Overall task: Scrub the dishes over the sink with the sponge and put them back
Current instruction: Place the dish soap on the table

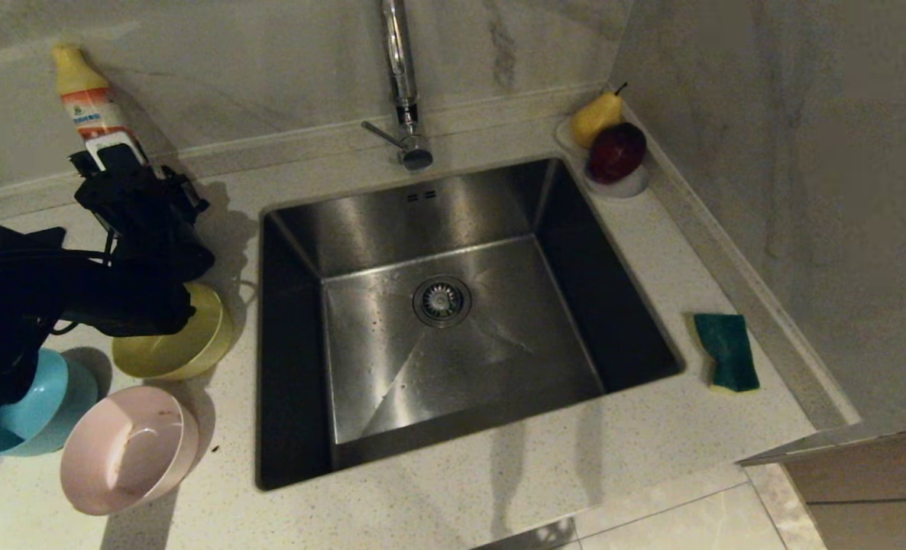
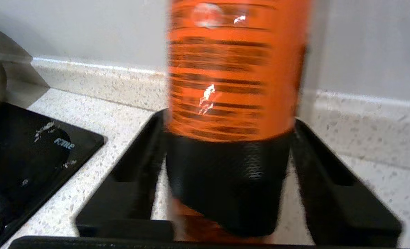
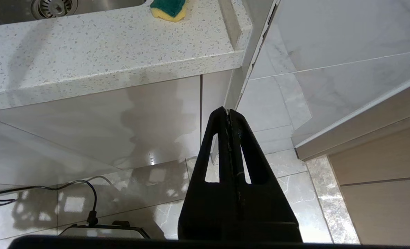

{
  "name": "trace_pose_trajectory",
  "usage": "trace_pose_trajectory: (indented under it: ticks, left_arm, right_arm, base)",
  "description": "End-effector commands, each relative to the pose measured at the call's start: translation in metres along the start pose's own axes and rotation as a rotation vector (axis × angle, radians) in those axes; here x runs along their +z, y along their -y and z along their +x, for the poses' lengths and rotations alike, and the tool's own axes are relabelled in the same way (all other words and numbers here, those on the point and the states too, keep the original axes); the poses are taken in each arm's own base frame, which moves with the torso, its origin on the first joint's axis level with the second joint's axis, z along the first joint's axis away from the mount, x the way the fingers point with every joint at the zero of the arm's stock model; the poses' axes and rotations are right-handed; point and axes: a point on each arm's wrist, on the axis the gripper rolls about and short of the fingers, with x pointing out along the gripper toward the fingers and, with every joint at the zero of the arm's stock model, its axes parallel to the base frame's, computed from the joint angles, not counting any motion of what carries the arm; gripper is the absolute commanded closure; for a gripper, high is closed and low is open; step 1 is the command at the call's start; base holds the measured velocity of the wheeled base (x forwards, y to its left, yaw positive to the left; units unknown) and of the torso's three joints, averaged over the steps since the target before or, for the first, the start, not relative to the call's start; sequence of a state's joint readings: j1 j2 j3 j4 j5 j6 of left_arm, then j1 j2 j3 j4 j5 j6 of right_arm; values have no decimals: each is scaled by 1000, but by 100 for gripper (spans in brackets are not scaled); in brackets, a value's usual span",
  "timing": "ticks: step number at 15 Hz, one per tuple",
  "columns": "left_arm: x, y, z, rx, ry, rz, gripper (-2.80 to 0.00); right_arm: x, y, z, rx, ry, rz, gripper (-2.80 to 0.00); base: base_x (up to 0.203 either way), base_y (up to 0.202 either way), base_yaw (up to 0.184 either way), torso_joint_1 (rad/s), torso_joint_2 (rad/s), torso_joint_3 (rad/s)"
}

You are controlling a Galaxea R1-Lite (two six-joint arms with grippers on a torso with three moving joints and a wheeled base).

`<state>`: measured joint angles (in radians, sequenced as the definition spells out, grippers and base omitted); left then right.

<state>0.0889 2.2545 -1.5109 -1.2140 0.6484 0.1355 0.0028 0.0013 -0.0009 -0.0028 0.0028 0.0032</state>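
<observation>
Left gripper [image 2: 225, 193] is at the bottle [image 1: 90, 107] by the back wall: fingers [image 2: 129, 180] spread on either side of it, gaps visible on both sides, so released, not clamping. Bottle label is orange with dark text lines, too blurred to read; in the head view a white-and-orange label, print illegible. "Fome", or similar, is on the black slab [image 2: 35, 152] beside the fingers; hard to be sure.

Dishes sit behind and below the left gripper, none between the fingers: yellow bowl [image 1: 182, 344] nearest, light blue bowl [image 1: 37, 409] and pink bowl [image 1: 128, 451], smeared brown, nearer the counter's front.

Sink [image 1: 453, 321] lies right of them.

Sponge [image 1: 726, 351] is on the counter right of the sink, green face up.

Right gripper [image 3: 228, 114] hangs in front of the counter edge, fingers pressed together on nothing; the sponge is well beyond its tips.
</observation>
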Motion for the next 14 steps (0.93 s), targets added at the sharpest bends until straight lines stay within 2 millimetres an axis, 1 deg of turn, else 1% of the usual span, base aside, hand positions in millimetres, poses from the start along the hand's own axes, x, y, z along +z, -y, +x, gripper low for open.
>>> trace_pose_trajectory:
  ticks: [1, 12, 13, 14]
  left_arm:
    - [2, -1, -1, 4, 2, -4, -280]
    - [4, 1, 1, -9, 1, -20, -280]
    - [2, 1, 1, -10, -6, -15, 0]
    - [2, 1, 1, -11, -7, -14, 0]
  right_arm:
    - [0, 0, 0, 2, -1, 0, 0]
    - [0, 0, 0, 1, -1, 0, 0]
    - [0, 0, 0, 2, 0, 0, 0]
    - [0, 0, 0, 2, 1, 0, 0]
  base:
    - [0, 0, 0, 0, 0, 0]
    - [0, 0, 0, 0, 0, 0]
    - [0, 0, 0, 0, 0, 0]
    - [0, 0, 0, 0, 0, 0]
